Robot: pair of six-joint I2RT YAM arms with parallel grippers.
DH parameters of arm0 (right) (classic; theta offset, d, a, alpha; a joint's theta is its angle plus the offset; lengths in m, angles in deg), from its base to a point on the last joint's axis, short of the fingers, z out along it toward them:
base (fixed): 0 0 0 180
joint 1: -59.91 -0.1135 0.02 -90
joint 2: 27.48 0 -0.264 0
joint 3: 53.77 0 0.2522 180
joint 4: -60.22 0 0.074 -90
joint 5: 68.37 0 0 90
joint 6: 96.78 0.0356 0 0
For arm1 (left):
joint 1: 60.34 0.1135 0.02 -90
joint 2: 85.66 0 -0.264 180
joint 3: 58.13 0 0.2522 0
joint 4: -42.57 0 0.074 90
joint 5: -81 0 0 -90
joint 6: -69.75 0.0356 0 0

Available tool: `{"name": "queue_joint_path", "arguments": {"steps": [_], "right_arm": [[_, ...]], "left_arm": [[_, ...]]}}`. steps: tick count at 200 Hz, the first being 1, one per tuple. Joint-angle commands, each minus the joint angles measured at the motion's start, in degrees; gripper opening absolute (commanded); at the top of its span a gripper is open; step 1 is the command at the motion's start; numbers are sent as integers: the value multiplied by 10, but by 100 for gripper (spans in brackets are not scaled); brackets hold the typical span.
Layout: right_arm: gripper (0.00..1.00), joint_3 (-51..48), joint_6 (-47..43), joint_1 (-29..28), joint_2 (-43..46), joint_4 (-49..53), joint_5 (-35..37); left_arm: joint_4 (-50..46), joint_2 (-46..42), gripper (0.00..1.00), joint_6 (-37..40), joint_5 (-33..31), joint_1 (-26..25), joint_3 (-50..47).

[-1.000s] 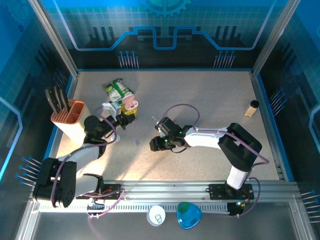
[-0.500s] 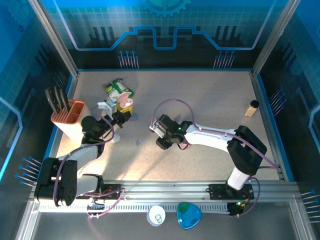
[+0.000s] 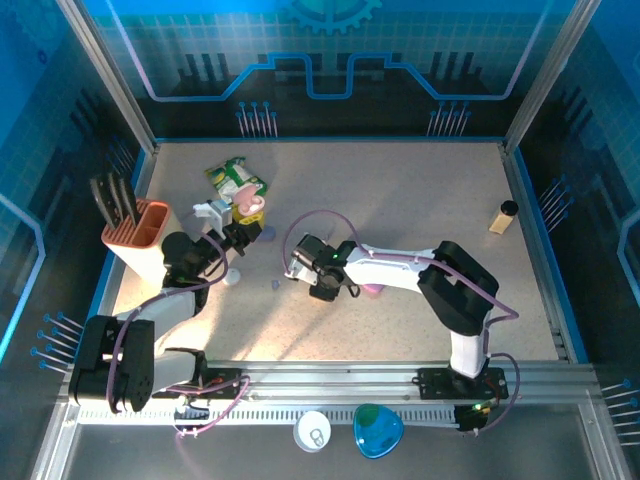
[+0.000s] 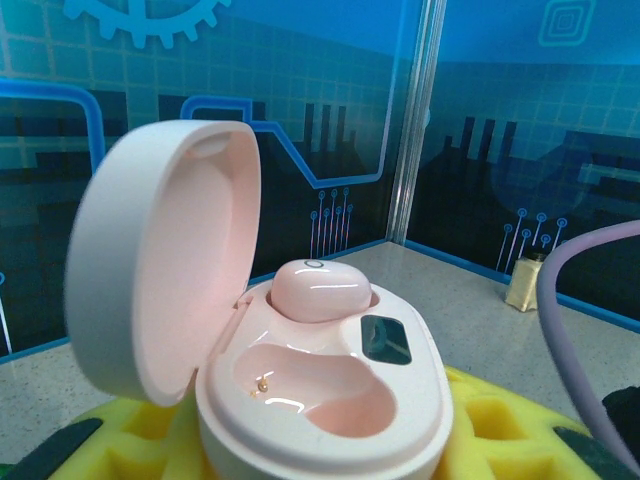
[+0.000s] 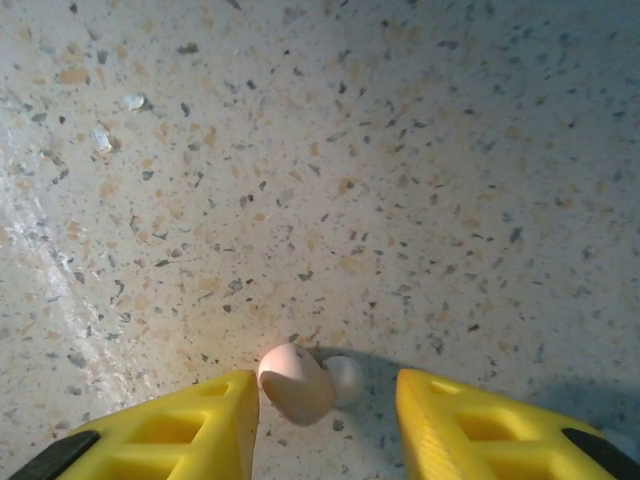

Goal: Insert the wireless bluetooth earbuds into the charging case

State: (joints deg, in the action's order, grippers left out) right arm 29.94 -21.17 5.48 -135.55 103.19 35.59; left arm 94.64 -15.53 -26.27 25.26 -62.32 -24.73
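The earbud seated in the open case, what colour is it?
The earbud is pale pink, clearest in the left wrist view.

light: you see a bright worktop (image 3: pixel 420 200), dim blue walls (image 3: pixel 300 60) | shadows: soft patch beside the earbud (image 5: pixel 297 383) | glare: shiny spots on the charging case (image 4: pixel 320 400) | focus: your left wrist view softens on the near lid (image 4: pixel 160 260)

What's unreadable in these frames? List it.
Left wrist view: charging case bottom cut off by frame edge.
Right wrist view: earbud underside hidden by its own body; contact with right end effector unclear.
Top view: green packet print too small to read.
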Motion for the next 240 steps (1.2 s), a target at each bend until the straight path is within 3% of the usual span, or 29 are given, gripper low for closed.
{"name": "queue_joint_path", "arguments": {"steps": [1, 69, 111, 151, 175, 200, 224, 240], "right_arm": [[41, 20, -17, -5, -17, 23, -16], [37, 95, 122, 34, -63, 84, 18], [44, 74, 169, 54, -23, 68, -67], [55, 43, 304, 50, 27, 31, -94], [53, 44, 418, 40, 29, 50, -33], [49, 91, 504, 4, -8, 142, 76], [48, 162, 564, -29, -64, 249, 180], [47, 186, 577, -45, -90, 271, 209]], "left_arm": [[4, -6, 32, 6, -3, 6, -5], [2, -6, 32, 6, -1, 6, -5], [-1, -4, 32, 6, -1, 6, -4], [-1, -5, 33, 8, -6, 6, -5], [0, -5, 33, 8, -11, 6, -4], [-2, -4, 33, 9, -25, 7, -3], [4, 1, 33, 2, -35, 11, 0], [15, 7, 33, -5, -38, 16, 3]]}}
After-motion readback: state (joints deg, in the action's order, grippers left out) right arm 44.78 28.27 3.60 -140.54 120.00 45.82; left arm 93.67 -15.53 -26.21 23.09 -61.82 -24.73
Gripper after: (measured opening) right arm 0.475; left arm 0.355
